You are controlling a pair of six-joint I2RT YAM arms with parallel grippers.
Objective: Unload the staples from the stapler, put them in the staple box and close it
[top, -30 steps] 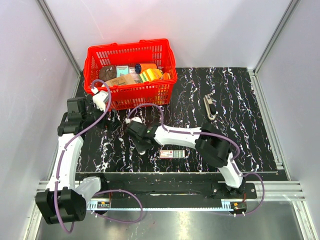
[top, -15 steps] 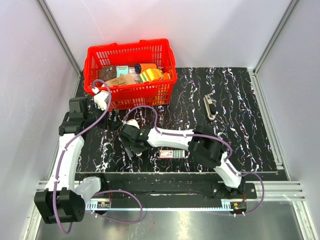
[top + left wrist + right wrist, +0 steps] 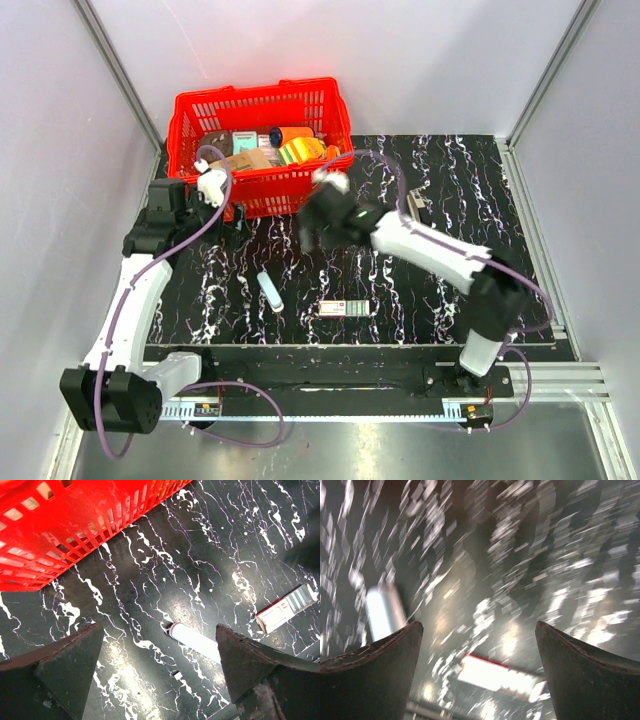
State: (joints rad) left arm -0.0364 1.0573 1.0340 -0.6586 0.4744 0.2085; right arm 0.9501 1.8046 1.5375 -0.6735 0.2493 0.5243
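Although neither gripper has hold of it, the slim white stapler [image 3: 270,291], which is my reading of that pale bar with one dark end, lies flat on the black marbled table [image 3: 480,280], left of centre and touching nothing. Near it on the right lies a small red-and-white box [image 3: 345,307], probably of staples. The red basket [image 3: 280,190] of packets stands well behind it, and a grey metal tool [image 3: 419,213] that I cannot identify lies far off to the right.

The left gripper [image 3: 158,630] hangs above the stapler by the basket's front wall, jaws wide apart and empty. The right gripper [image 3: 479,630] is raised near the basket's right front corner, jaws likewise spread with nothing between them; its own view is blurred.

No loose strip of staples shows, so I judge the unloading not yet done and the step in hand a quick retreat of the right gripper up and away from the stapler. The next move calls for the right gripper to go to the grey tool while the stapler is left lying.
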